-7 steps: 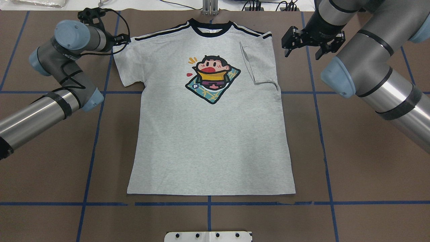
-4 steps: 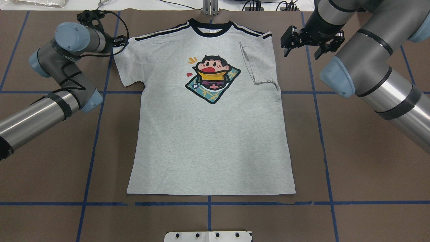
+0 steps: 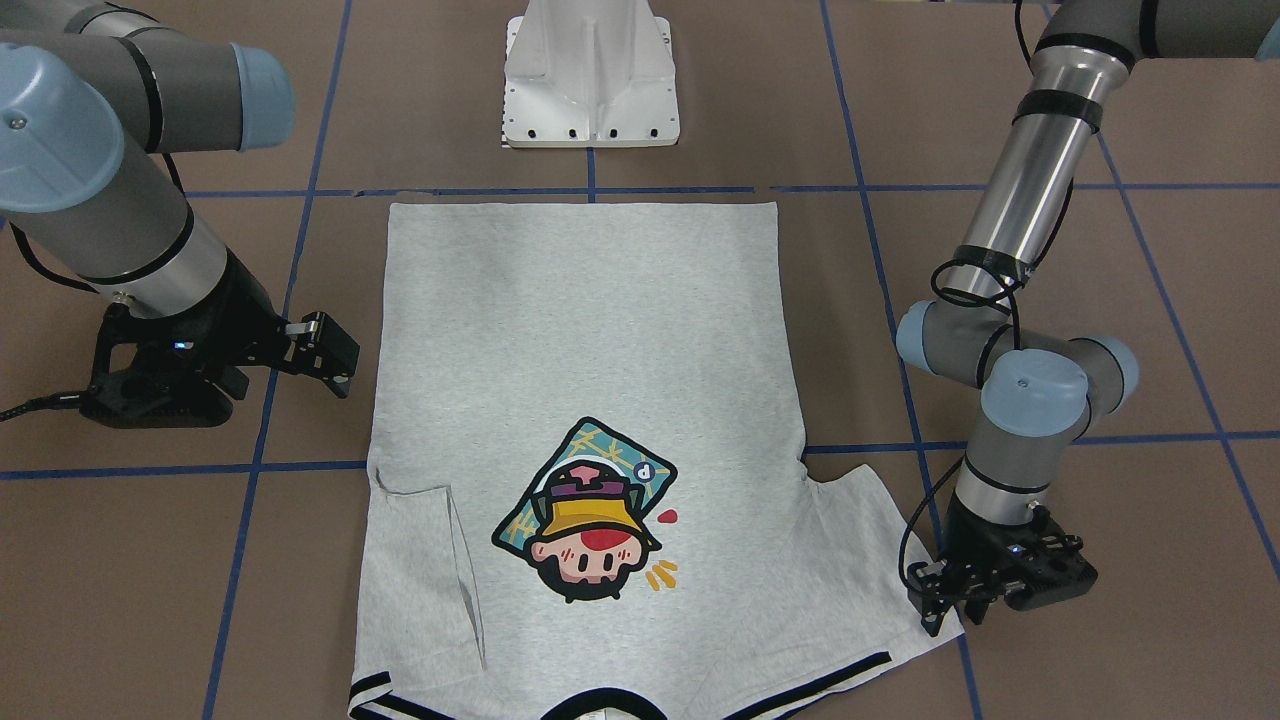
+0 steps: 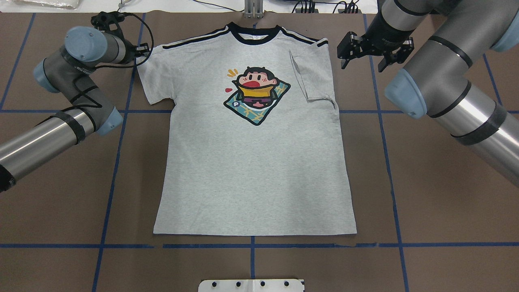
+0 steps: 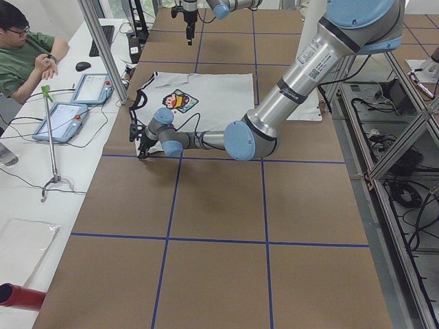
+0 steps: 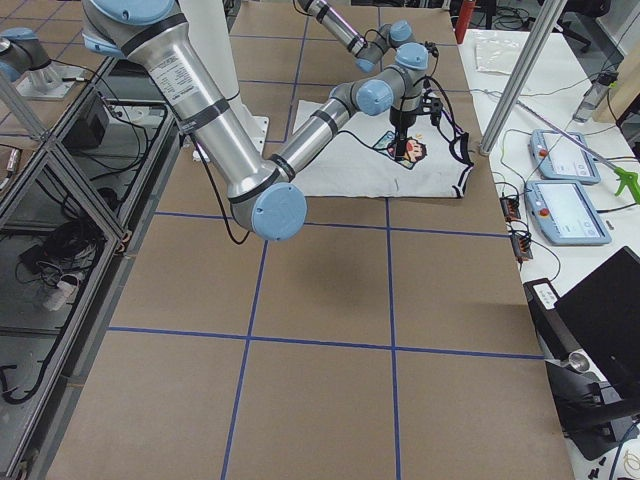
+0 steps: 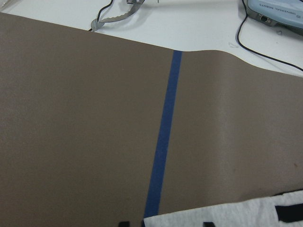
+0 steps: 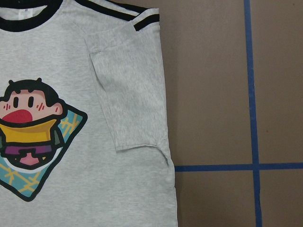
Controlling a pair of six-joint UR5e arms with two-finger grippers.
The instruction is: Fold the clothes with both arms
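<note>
The light grey T-shirt (image 4: pixel 251 170) lies flat, print side up, collar at the far edge. Its sleeve on my right side (image 4: pixel 314 77) is folded in over the body, which the right wrist view shows as a folded sleeve (image 8: pixel 130 104). The other sleeve (image 4: pixel 152 77) is spread out. My left gripper (image 4: pixel 142 49) is low at that sleeve's outer top corner, and the left gripper (image 3: pixel 945 608) is half open and closing, its fingers at the cuff edge. My right gripper (image 4: pixel 363 67) hovers open just outside the folded shoulder, holding nothing.
A white pedestal (image 3: pixel 590 80) stands at the near table edge behind the hem. Blue tape lines (image 4: pixel 117 162) grid the brown table. Beyond the far edge are cables and pendant tablets (image 5: pixel 96 86), and a seated person (image 5: pixel 27 55).
My left gripper has slid a little leftward, off the shoulder stripe toward the sleeve's outer corner. The right gripper drifted slightly toward the shirt. The shirt has not moved.
</note>
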